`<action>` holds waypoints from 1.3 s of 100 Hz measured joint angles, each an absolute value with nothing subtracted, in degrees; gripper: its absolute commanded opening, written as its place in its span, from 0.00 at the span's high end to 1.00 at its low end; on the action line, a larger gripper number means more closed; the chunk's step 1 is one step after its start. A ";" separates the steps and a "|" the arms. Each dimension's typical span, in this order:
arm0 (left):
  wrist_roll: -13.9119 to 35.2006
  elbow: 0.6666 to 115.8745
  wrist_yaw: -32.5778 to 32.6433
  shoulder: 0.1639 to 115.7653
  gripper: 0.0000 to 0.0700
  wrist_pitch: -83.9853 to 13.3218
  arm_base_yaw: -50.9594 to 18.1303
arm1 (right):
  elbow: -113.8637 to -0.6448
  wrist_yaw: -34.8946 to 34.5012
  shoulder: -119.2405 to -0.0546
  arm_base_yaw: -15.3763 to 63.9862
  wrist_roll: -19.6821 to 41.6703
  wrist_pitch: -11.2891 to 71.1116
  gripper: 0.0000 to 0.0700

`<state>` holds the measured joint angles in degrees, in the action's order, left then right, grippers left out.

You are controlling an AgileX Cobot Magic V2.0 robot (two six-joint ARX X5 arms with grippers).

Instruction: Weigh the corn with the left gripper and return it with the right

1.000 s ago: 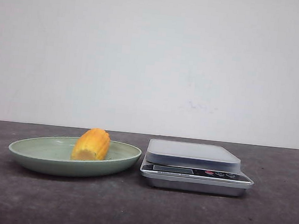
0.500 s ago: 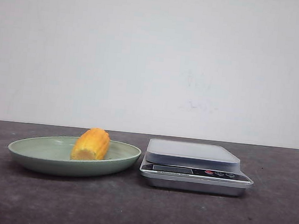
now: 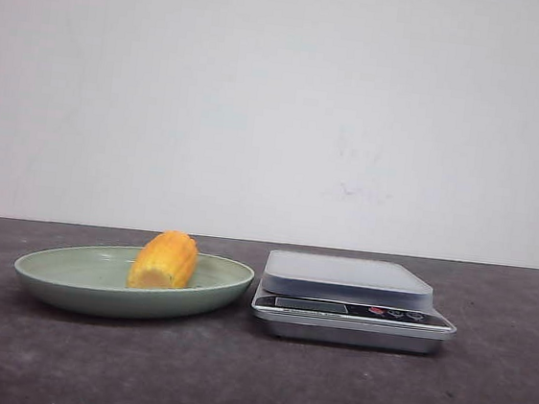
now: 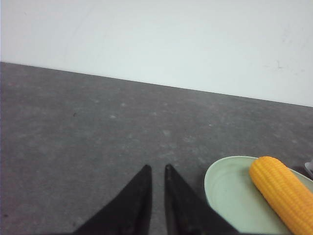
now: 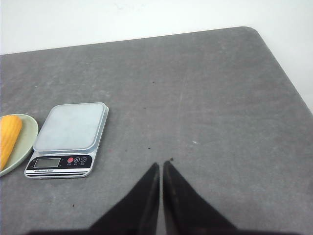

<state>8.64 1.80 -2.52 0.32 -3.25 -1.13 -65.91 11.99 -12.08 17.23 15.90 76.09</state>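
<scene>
The corn (image 3: 164, 261) lies on its side in the shallow green plate (image 3: 68, 282), right of the plate's middle, and the scale (image 3: 351, 302) sits just beside the plate on the dark table (image 3: 250, 383) with nothing on its platform. Neither arm shows from the front. Seen from its own wrist camera, the left gripper (image 4: 156, 171) hangs over bare table beside the plate, its two black fingers nearly touching at the tips and holding nothing; the right gripper (image 5: 160, 166) is in the same nearly closed, empty state, well apart from the scale. I'd say the job has not really begun, so the first step is the left arm's reach for the cob. To do that well it should spread its fingers first, come down over the middle of the cob and close across the narrow width, not along the length, staying clear of the plate's rim. The cob's long axis runs roughly front to back on the table, angled a little, with one blunt end facing the front camera and the other towards the wall
</scene>
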 measured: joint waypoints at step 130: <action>6.76 1.83 -2.52 0.45 1.00 -10.41 -1.13 | -63.31 14.57 -11.68 12.01 11.66 64.47 0.99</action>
<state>6.76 1.83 -2.52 0.45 -10.41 -1.13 -63.31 14.57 -11.68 12.01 11.66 64.47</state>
